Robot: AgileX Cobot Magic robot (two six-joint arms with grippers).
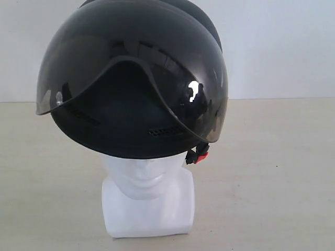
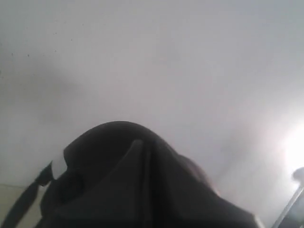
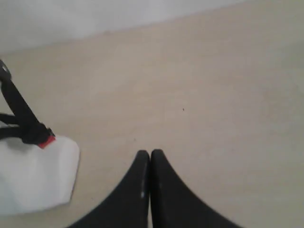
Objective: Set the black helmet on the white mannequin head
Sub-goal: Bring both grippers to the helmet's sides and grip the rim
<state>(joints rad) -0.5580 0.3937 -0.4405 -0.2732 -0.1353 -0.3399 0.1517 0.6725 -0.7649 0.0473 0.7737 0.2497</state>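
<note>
The black helmet (image 1: 131,123) sits over the white mannequin head (image 1: 146,175), covering it down to the nose, with the smoky visor (image 1: 104,52) tipped up in front. Its strap with the red buckle (image 1: 201,152) hangs beside the cheek. In the left wrist view the left gripper (image 2: 142,145) is in front of a dark mass, the helmet (image 2: 95,185), with one fingertip showing against it. My right gripper (image 3: 150,154) is shut on nothing above the table. Beside it are the head's white base (image 3: 33,178) and the strap (image 3: 21,114). Neither gripper shows clearly in the exterior view.
The head's blocky base (image 1: 149,212) stands on a beige table (image 1: 272,172). A plain white wall (image 1: 282,47) rises behind. A thin metal rod (image 2: 289,209) shows at the edge of the left wrist view.
</note>
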